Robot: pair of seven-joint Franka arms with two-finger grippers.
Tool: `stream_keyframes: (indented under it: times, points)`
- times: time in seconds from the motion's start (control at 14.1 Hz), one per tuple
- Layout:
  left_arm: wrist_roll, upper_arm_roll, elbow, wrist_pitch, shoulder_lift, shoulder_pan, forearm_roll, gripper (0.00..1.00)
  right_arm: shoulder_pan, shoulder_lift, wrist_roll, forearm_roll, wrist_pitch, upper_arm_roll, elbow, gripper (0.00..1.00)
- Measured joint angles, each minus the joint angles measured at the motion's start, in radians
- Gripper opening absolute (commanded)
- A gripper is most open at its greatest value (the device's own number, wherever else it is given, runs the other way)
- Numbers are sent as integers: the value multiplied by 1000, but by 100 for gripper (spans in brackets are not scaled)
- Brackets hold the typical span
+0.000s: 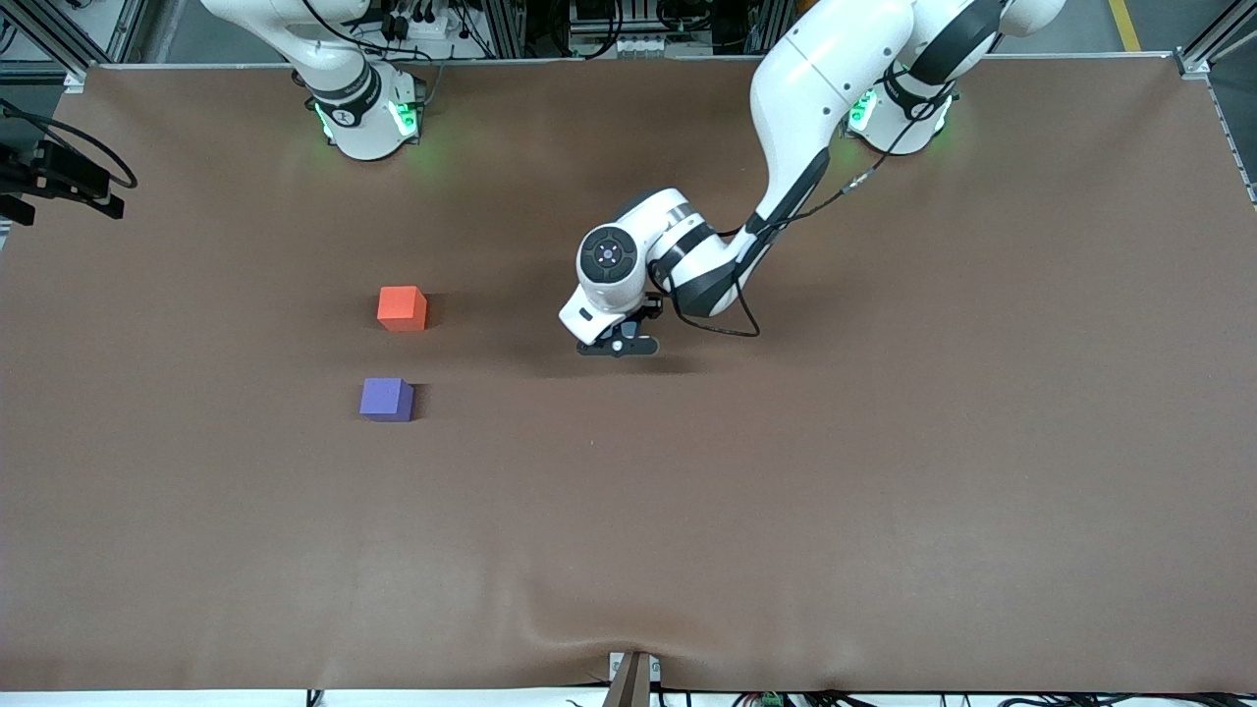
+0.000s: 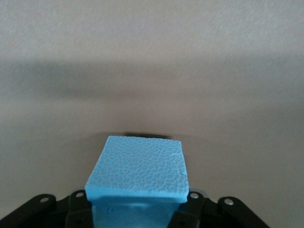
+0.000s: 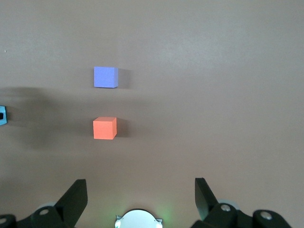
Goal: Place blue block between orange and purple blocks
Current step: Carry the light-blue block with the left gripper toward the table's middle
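Left wrist view showed the blue block [image 2: 137,171] clamped between the jaws of the left gripper [image 2: 137,209], its pebbled, matte sky-blue top face filling the lower middle of the picture, with bare brown desk [image 2: 152,57] under it. From the front view, the left gripper [image 1: 617,344] hung over the middle of the desk [image 1: 786,511], roughly midway between its two long edges.

The orange block [image 1: 402,307] and the purple block [image 1: 386,400] sat well apart from that gripper, toward the right arm's end of the desk, the purple one nearer the front camera, with an open gap between them. That gap lay sideways from the held cube, so I judged the carry should run toward the right arm's end.

The right gripper [image 3: 140,194] waited, fingers spread wide and empty, up by its base at the desk's robot edge.
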Motion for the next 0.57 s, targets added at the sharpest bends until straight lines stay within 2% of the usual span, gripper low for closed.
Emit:
stream_keyframes:
  times: [0.07,0.28,0.57]
  points:
    - [0,3,7,3,1,0,0,100,0,0,0,0,0,0,0,100]
    - [-5,11,38,-8,-20,5,0,100,0,2,0,0,-1,0,-1,100]
    - [-11,65,56,-165,-168,44,3,100,3,14,0,0,-1,1,-2,100]
